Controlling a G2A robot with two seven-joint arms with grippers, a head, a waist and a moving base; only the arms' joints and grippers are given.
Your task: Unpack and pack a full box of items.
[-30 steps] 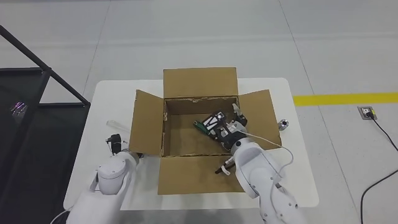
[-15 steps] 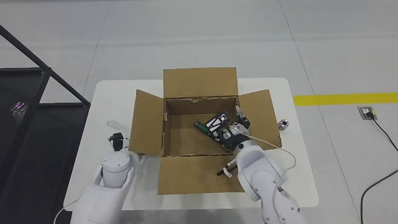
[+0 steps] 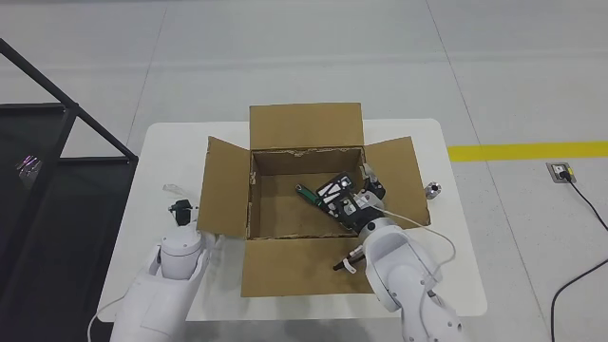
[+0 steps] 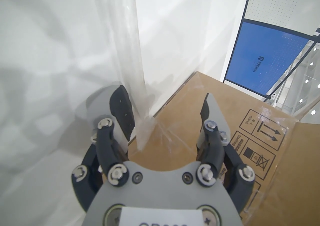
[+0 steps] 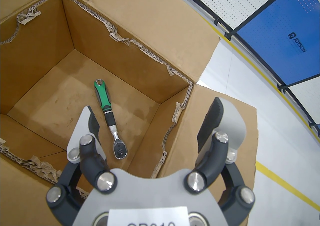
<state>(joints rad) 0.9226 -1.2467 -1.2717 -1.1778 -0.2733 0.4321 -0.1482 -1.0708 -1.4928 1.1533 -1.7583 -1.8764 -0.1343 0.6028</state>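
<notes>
White worktop [image 3: 176, 161] carries the open box [image 3: 306, 125]. At the left wrist, the left jaws, open, straddle a clear tube [image 4: 136, 61] beside the box. At the right wrist, the right jaws hang open above the wrench [image 5: 105, 101] on the box floor. They should probably stay put for now.

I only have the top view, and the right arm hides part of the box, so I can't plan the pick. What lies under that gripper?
Observer: A green-handled ratchet wrench lies flat on the floor of the box.
Operator: Is the right gripper holding it?
Observer: No, the right gripper is open and empty above it.
Operator: And the left one?
Observer: The left gripper is open too, with the end of a clear plastic strip loose between its jaws.
</notes>
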